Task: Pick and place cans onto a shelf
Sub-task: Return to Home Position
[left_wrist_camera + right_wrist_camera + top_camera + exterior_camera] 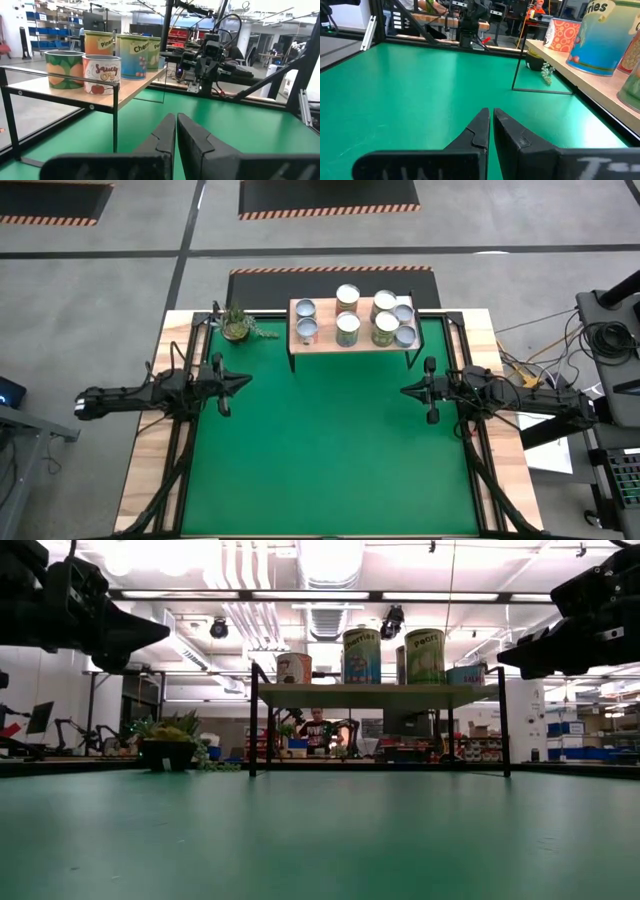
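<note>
Table (330, 460) centre lies open; shelf (327, 317), cans (347, 328) and plant (237, 325) occupy rear.

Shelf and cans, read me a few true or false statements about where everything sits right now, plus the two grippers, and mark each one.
1. All eight cans stand on the shelf. True.
2. The left gripper is holding a can. False: it is shut and empty, over the left side of the green table.
3. The potted plant sits on the shelf. False: it stands on the table beside the shelf, apart from it.
4. The right gripper is shut with nothing between its fingers. True.
</note>
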